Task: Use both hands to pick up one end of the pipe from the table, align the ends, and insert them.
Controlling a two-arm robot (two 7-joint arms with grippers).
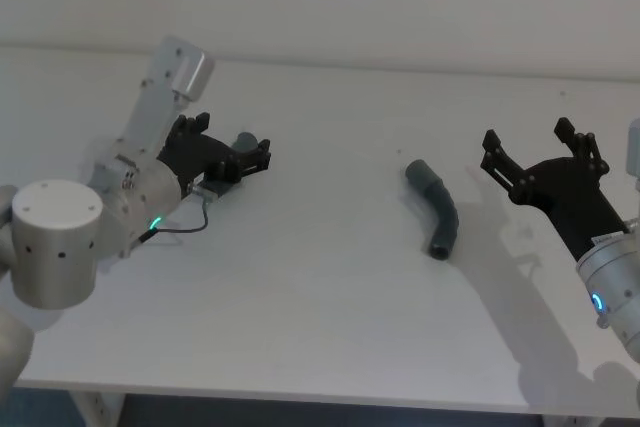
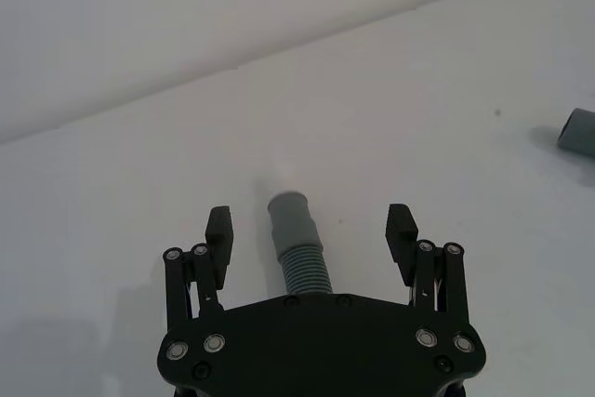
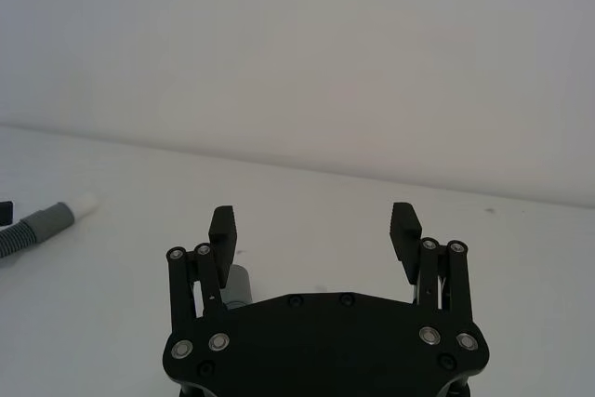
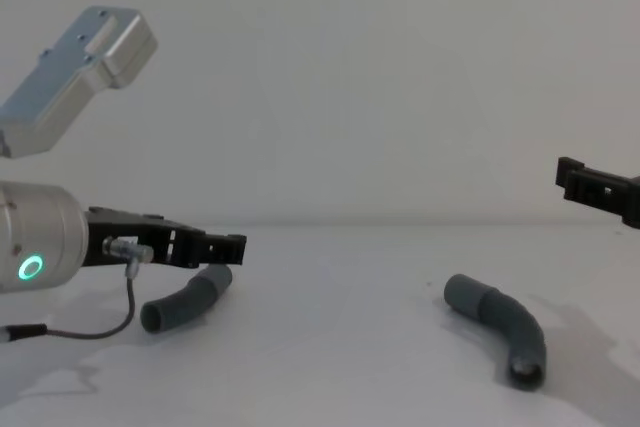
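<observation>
Ribbed pipe [image 2: 296, 239] lies under splayed left end effector [image 2: 310, 220] (right end effector [image 3: 313, 220] splayed too)

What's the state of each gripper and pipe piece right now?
ribbed pipe piece: lying on the table, not gripped.
left gripper: open, low, fingers either side of the ribbed pipe piece.
right-side pipe piece: lying on the table, untouched, not joined to the ribbed one.
right gripper: open, raised above the table, holding nothing.
</observation>
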